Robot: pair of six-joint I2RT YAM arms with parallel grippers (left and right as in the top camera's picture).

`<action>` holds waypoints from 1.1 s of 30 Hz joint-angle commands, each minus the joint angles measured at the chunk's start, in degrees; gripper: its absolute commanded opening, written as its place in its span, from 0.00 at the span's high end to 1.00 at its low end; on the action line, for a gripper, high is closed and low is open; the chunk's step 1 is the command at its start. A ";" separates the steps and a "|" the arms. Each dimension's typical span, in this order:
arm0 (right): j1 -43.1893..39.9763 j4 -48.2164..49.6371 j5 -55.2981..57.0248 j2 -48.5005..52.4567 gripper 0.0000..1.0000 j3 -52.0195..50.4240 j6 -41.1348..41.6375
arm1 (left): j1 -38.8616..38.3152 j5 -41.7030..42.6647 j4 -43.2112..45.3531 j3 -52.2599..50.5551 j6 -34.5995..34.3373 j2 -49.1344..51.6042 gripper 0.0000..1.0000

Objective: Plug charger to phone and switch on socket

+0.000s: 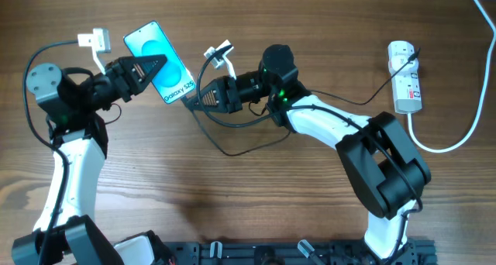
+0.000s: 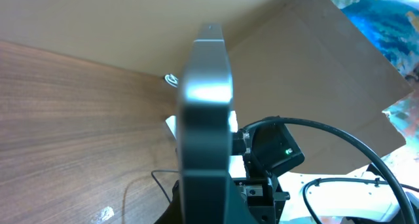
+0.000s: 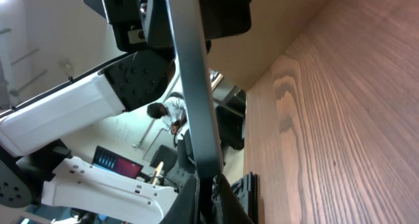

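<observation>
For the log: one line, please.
left gripper holds cyan-screened rectangular phone; right gripper holds thin black charger cable at phone; white socket strip untouched

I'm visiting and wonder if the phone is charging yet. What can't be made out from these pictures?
Tip of the charger: overhead, hidden by the jaws of the right gripper, so whether it sits in the phone is unclear.
Switch on the socket: overhead, too small to read.
Screen of the phone: both wrist views show only its edge.
The white lead: leaves the overhead at its upper right corner.
</observation>
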 commanded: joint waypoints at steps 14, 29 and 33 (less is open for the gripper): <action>-0.98 4.28 15.17 -1.03 0.96 2.64 -1.20 | -1.46 9.51 -0.92 -2.05 1.88 -0.13 0.96; -0.98 7.85 19.50 -1.03 0.96 2.64 -2.58 | -1.46 9.51 -0.92 -2.05 1.88 -0.13 0.96; -0.98 9.94 19.74 -1.03 0.96 2.64 -2.64 | -1.46 9.51 -0.92 -2.05 1.88 -0.13 0.96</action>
